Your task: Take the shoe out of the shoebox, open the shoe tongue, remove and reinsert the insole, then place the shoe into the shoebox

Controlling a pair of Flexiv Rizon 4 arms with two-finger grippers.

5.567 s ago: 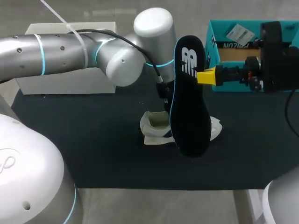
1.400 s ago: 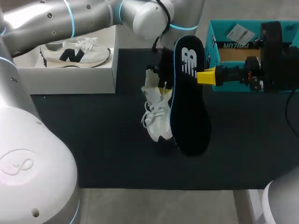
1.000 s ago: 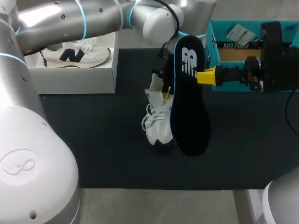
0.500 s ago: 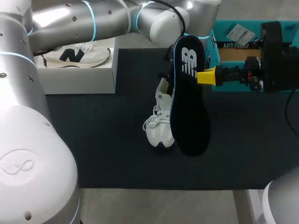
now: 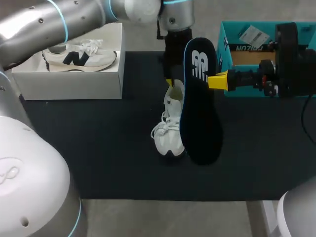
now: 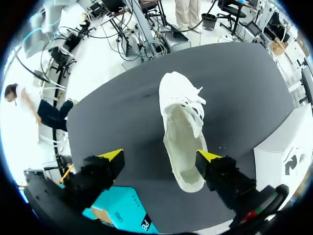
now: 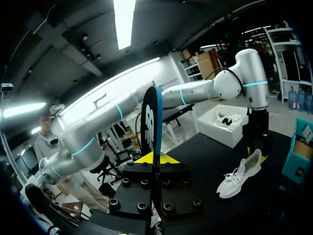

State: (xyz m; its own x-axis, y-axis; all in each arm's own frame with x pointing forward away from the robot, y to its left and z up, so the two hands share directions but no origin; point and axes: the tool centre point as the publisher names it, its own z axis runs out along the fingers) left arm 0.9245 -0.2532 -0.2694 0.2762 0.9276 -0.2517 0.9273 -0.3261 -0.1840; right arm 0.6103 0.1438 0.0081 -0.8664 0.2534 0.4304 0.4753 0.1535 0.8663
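- The white lace-up sneaker with a soft mesh upper (image 5: 169,129) lies on the dark mat-covered surface (image 5: 98,148), toe toward the near edge and heel toward the far side.
- The left hand (image 6: 160,156) hangs over the heel with its fingers spread wide. One yellow tip sits right at the collar, but I cannot tell whether it touches.
- The flat black foam insole with a blue edge (image 5: 200,103) stands on end in the air just beside the sneaker. The right hand (image 5: 218,80) is clamped on it, edge-on, near its heel end.
- The teal cardboard shoebox (image 5: 223,59) stands at the far right, well apart from the sneaker.
- The insole looks thin, light and bendy. Gripped at one end, its free toe end will likely flex when pushed, so it should go in toe first.
- The sneaker looks light and soft, so it may slide or fold under a push. The heel collar is probably the stiffest place to hold it.
- From above, the insole covers one side of the sneaker and the right arm hides most of the shoebox's inside.
- From the left wrist, the shoe opening looks wide and empty. The toe end of its interior and the tongue's lie are hard to make out.
- A second white sneaker with a dark logo (image 5: 81,54) rests in an open white box (image 5: 69,84) at the far left.
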